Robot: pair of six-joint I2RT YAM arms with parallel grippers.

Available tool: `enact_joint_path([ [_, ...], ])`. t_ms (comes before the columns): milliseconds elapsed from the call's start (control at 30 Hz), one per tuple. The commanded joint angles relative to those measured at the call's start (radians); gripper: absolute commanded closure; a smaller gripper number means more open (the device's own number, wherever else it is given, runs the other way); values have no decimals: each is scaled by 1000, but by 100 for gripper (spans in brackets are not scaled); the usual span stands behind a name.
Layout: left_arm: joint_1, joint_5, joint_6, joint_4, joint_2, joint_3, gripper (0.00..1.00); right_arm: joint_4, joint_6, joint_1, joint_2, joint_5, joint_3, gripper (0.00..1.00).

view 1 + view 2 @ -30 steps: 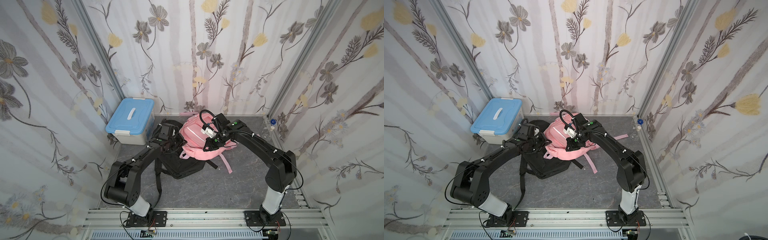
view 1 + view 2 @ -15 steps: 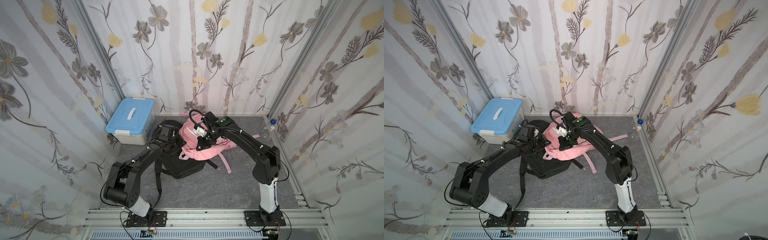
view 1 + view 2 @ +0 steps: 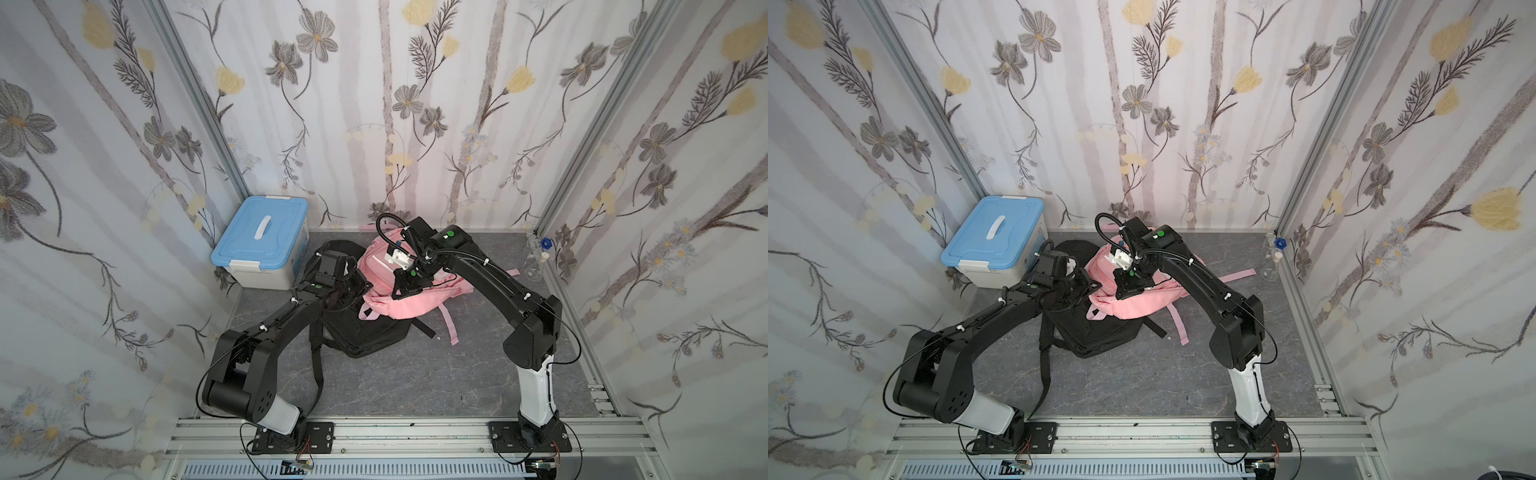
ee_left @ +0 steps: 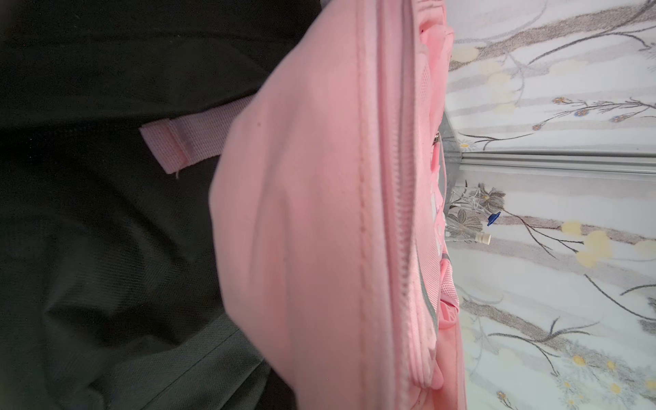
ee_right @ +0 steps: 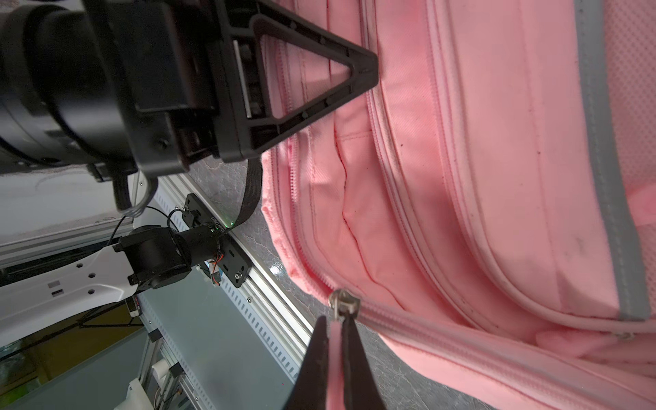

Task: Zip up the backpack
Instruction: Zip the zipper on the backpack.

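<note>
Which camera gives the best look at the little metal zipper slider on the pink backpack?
The right wrist view: the zipper slider sits close and sharp, its pink tab pinched in the right gripper. Both top views show the backpack but the slider is too small to find. The left wrist view shows only a zipper seam.

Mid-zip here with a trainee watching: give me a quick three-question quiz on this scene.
1. True or false: the right gripper is shut on the zipper pull.
2. The backpack lies partly on: A) black backpack B) box lid C) rail.
3. Which gripper clamps the backpack's fabric, away from the pull?
Key: 1 true; 2 A; 3 left gripper.
</note>
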Motion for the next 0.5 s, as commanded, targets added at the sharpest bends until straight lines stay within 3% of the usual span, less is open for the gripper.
enact_joint_path([
  [0,-12,42,-34,140,-17,-29,100,89,10,24,16,-116,43,100],
  [467,-14,64,-70,258,-32,-80,100,30,53,81,171,-82,291,100],
])
